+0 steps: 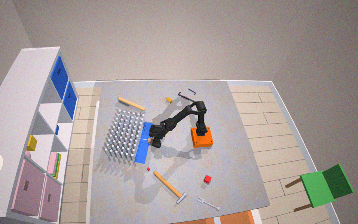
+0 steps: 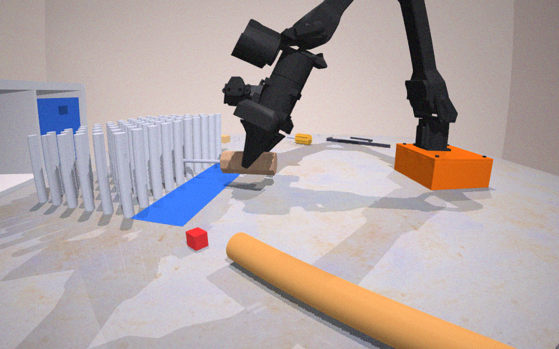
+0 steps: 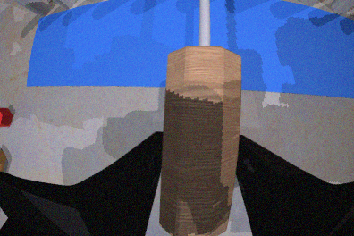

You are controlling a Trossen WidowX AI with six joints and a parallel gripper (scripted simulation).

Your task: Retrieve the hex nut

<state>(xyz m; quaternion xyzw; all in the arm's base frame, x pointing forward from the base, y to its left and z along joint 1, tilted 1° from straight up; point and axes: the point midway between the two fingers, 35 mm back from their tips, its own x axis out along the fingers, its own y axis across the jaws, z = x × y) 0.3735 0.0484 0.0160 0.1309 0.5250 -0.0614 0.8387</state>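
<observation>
My gripper (image 1: 152, 141) (image 2: 250, 163) (image 3: 198, 141) is shut on the wooden handle (image 1: 149, 140) (image 2: 266, 163) (image 3: 201, 72) of a tool, held level above the table. Its thin metal rod (image 1: 143, 139) (image 2: 201, 161) (image 3: 205, 14) points over the blue taped strip (image 1: 140, 157) (image 2: 177, 208) (image 3: 112, 54), and its far end is in among the standing metal spacers (image 1: 133, 160) (image 2: 122, 173). The rod's tip is hidden, and I cannot tell whether it touches a spacer. The spacers stand upright in rows. The hex nut is not visible in any view.
A hammer (image 1: 167, 183) (image 2: 337, 286), a small red cube (image 1: 148, 169) (image 2: 197, 238), a larger red cube (image 1: 207, 179) and a fork-like tool (image 1: 209, 204) lie on one side. A wooden-backed bar (image 1: 131, 103), a yellow-handled item (image 1: 169, 99) and black bent bars (image 1: 186, 97) (image 1: 192, 91) lie opposite.
</observation>
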